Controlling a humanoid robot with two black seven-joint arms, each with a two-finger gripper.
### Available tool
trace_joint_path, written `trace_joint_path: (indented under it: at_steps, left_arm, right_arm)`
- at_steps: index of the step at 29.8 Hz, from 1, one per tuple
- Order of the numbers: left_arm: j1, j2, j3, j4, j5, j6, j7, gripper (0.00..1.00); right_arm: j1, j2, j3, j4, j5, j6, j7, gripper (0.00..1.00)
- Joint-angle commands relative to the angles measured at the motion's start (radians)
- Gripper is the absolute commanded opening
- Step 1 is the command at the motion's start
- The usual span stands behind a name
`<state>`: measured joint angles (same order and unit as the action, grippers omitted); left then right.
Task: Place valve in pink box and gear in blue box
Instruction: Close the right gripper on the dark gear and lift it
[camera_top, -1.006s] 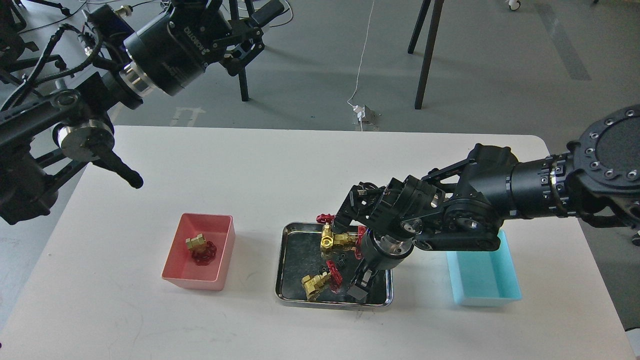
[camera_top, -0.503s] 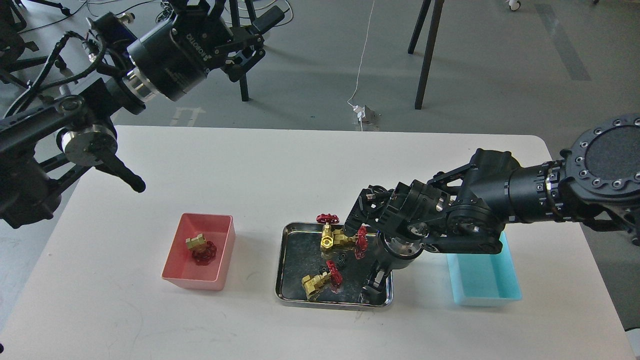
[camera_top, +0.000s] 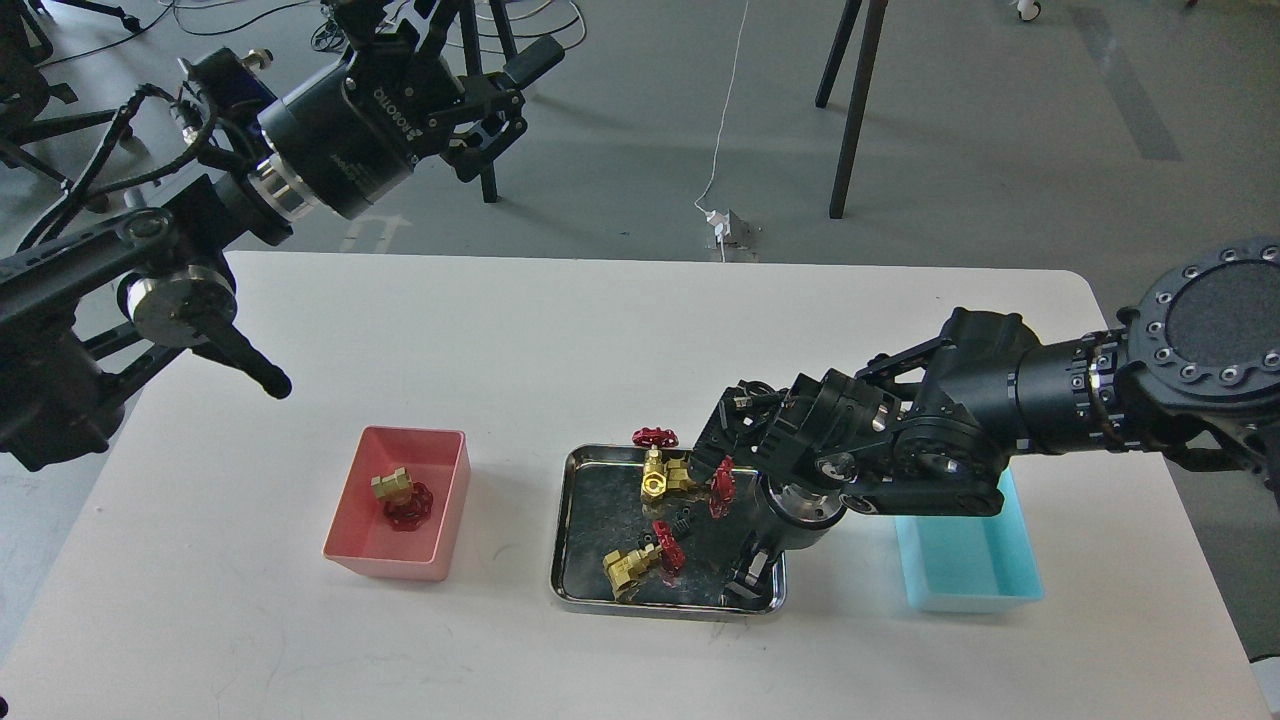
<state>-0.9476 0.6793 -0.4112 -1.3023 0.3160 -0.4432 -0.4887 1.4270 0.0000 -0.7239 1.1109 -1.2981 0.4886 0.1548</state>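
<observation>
The steel tray (camera_top: 568, 560) holds three brass valves, two (camera_top: 655, 483) at the back and one (camera_top: 628, 567) at the front, and tiny black gears (camera_top: 684, 520) between them. My right gripper (camera_top: 748, 582) points down into the tray's front right corner, to the right of the gears. Its fingers are dark and close together, and I cannot tell if they hold anything. The pink box (camera_top: 440, 520) at the left holds one valve (camera_top: 398, 492). The blue box (camera_top: 965, 565) at the right looks empty. My left gripper (camera_top: 500, 95) is raised beyond the table's far left edge, open and empty.
The white table (camera_top: 520, 340) has its far edge near the top and its front edge below the boxes. My left arm's elbow (camera_top: 240, 350) hangs over the left side. Tripod legs (camera_top: 855, 110) and cables stand on the floor behind.
My right gripper has moved to the right inside the tray, from near the front valve to the front right corner. The left arm has drifted slightly. The valves have not moved.
</observation>
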Motion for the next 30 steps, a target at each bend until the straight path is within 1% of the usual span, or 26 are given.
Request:
trace_joint_path:
  at_steps: [1, 8, 17, 21, 26, 30]
  left_arm:
    - [0.001, -0.001, 0.000, 0.000, 0.000, 0.000, 0.000, 0.72]
    - [0.016, -0.003, 0.000, 0.001, 0.002, 0.000, 0.000, 0.72]
    - [0.026, -0.004, 0.000, 0.001, 0.002, -0.002, 0.000, 0.72]
    - [0.026, -0.004, 0.000, 0.001, 0.002, -0.002, 0.000, 0.72]
    - [0.027, -0.012, 0.000, 0.005, 0.002, -0.002, 0.000, 0.72]
    - [0.027, -0.017, 0.002, 0.006, 0.002, -0.002, 0.000, 0.72]
  right_arm:
    - [-0.019, 0.000, -0.002, 0.000, 0.002, -0.016, 0.000, 0.57]
    - [-0.034, 0.000, -0.017, -0.006, 0.002, -0.094, 0.002, 0.56]
    - [-0.057, 0.000, -0.017, -0.020, 0.003, -0.119, 0.000, 0.56]
    - [-0.063, 0.000, -0.023, -0.031, 0.005, -0.160, 0.000, 0.54]
    - [-0.063, 0.000, -0.023, -0.028, 0.028, -0.165, 0.000, 0.50]
    - [-0.062, 0.000, -0.023, -0.025, 0.029, -0.165, 0.000, 0.45]
